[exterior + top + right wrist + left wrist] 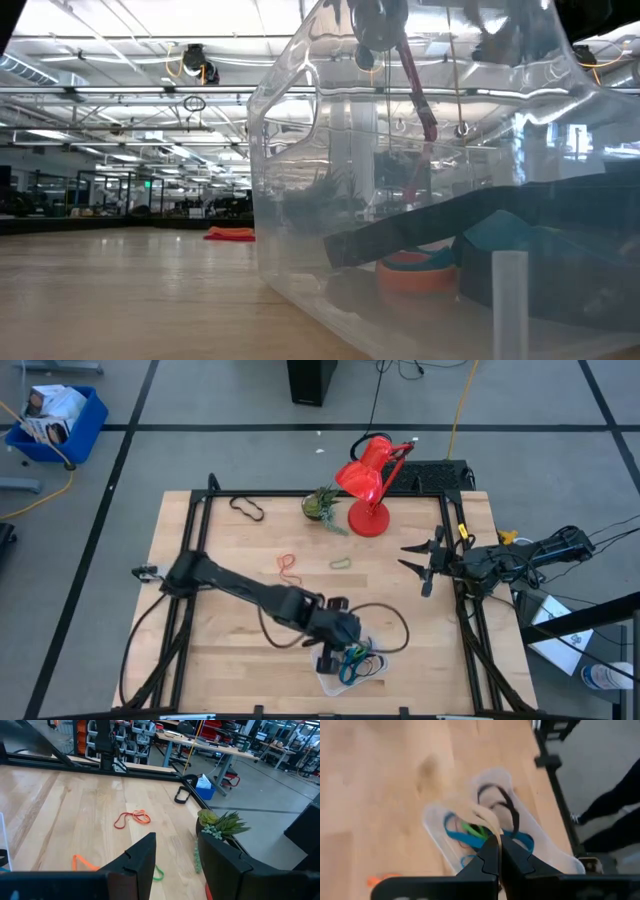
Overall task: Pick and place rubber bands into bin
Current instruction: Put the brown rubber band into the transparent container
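The left gripper (pixel 496 851) has its dark fingers pressed together on a thin tan rubber band (pixel 481 818), dangling limp over the clear, round-cornered plastic bin (pixel 436 826) near the wooden counter's (pixel 230 540) front edge, its long axis running diagonally. Blue, green and black loops (pixel 470 836) lie inside. The right gripper (pixel 418 563) waits empty at the counter's right edge, fingers spread.

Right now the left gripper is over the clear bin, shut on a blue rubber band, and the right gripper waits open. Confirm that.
Not quite: the band pinched in the left gripper is tan, not blue, as the left wrist view shows. The blue bands already lie in the clear bin. The rest stands: the right gripper waits open.
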Controlling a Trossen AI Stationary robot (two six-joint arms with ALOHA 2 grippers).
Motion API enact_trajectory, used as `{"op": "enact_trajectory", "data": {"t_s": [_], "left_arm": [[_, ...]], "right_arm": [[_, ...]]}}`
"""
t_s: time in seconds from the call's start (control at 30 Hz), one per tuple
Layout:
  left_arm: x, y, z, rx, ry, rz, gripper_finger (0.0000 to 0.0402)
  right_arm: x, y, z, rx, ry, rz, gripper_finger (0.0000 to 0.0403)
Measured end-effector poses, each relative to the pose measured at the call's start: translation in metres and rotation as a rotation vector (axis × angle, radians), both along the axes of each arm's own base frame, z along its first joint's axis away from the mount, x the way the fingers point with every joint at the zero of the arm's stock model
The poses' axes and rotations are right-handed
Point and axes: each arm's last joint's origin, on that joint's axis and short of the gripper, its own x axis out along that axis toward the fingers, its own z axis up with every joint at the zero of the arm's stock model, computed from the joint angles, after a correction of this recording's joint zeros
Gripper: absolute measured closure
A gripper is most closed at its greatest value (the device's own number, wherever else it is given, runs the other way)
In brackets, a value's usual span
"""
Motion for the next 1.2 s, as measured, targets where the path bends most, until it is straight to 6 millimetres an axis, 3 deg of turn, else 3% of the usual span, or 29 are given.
{"op": "enact_trajectory", "data": {"t_s": [0.3,0.5,0.73,0.97,1.2], "left_arm": [[0.019,-0.027,-0.074,-0.031,0.173,0.022,0.0398],[0.023,-0.036,-0.108,-0.054,0.258,0.066,0.0391],[0.025,-0.036,-0.116,-0.057,0.277,0.114,0.0396],[0.026,-0.035,-0.116,-0.068,0.276,0.174,0.0357],[0.026,-0.035,-0.116,-0.068,0.272,0.170,0.0351]], "right_arm": [[0.000,0.000,0.000,0.019,-0.006,-0.004,0.0259],[0.000,0.000,0.000,0.077,-0.020,-0.015,0.0259],[0.000,0.000,-0.001,0.080,-0.019,-0.016,0.0259],[0.000,0.000,-0.002,0.077,-0.007,-0.016,0.0259],[-0.001,0.000,-0.005,0.067,0.028,-0.017,0.0259]]}}
